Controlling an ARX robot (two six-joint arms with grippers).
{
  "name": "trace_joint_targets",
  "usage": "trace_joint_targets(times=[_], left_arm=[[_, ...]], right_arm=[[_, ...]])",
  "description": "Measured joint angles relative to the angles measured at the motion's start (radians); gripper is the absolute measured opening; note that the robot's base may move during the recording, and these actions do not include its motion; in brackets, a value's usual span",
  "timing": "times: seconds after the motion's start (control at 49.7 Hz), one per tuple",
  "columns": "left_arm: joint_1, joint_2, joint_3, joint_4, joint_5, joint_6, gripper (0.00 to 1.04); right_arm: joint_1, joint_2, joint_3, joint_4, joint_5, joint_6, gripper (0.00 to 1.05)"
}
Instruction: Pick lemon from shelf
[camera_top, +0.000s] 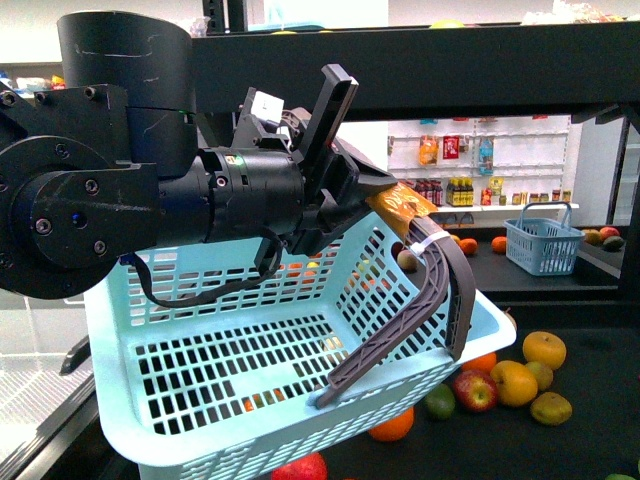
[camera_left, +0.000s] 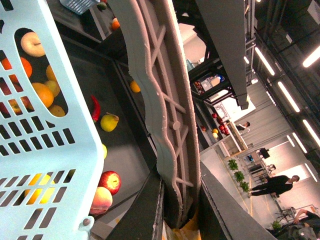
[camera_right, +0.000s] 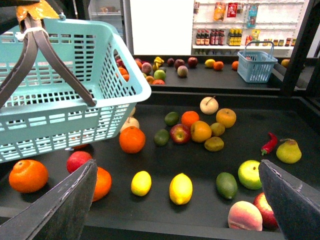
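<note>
1. Pale blue plastic basket (camera_top: 230, 440) hangs in the air above the shelf (camera_right: 210, 215). The left tool (camera_top: 370, 185) is closed on its grey handle (camera_top: 395, 325).
2. Below the basket, an orange (camera_right: 28, 175) and a red apple (camera_right: 78, 160) lie on the black deck.
3. A smaller yellow fruit (camera_right: 141, 183) lies near the lemon and does not touch it.
4. The lemon (camera_right: 180, 188) lies free on the same deck of the shelf, between the smaller yellow fruit and a dark green fruit (camera_right: 226, 185).
5. The right tool (camera_right: 177, 167) is wide open and holds nothing. Its grey fingers (camera_right: 60, 210) stand one on each side of the lemon, well apart from it.
6. Farther off on the deck, a red chilli (camera_right: 269, 143) lies just beside a yellow pear (camera_right: 289, 151).
</note>
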Motion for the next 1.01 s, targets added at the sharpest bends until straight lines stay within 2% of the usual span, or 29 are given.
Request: trace_joint_targets(times=[0.04, 0.08, 0.121, 0.181, 0.262, 0.342, 0.443, 0.583, 0.765, 1.006], left_arm=[[-0.001, 0.005, 0.0, -0.002, -0.004, 0.005, 0.13], [-0.001, 0.008, 0.0, -0.002, -0.008, 0.005, 0.13], [0.0, 0.011, 0.0, -0.003, -0.008, 0.005, 0.13], [0.0, 0.012, 0.0, -0.003, -0.014, 0.006, 0.13], [-0.001, 0.012, 0.0, -0.003, -0.01, 0.012, 0.13], [-0.001, 0.011, 0.0, -0.003, -0.01, 0.012, 0.13], [-0.001, 0.011, 0.0, -0.003, -0.011, 0.014, 0.13], [-0.001, 0.012, 0.001, -0.004, -0.011, 0.013, 0.13], [-0.001, 0.012, 0.001, -0.004, -0.011, 0.015, 0.13], [-0.001, 0.012, 0.001, -0.004, -0.011, 0.016, 0.13]], right_arm=[[0.006, 0.005, 0.001, -0.006, 0.021, -0.002, 0.97], [0.03, 0.051, 0.018, -0.045, 0.121, 0.001, 0.97], [0.026, 0.149, 0.037, -0.021, 0.172, 0.002, 0.97], [-0.057, 0.418, 0.095, 0.132, 0.102, 0.004, 0.97], [-0.196, 0.886, 0.259, 0.365, -0.068, -0.009, 0.97], [-0.23, 1.194, 0.4, 0.459, -0.128, -0.034, 0.97], [-0.22, 1.629, 0.61, 0.452, -0.178, -0.082, 0.97], [-0.171, 1.972, 0.769, 0.412, -0.174, -0.135, 0.97], [-0.114, 2.215, 0.928, 0.396, -0.114, -0.139, 0.97], [-0.081, 2.356, 1.036, 0.406, -0.036, -0.138, 0.97]])
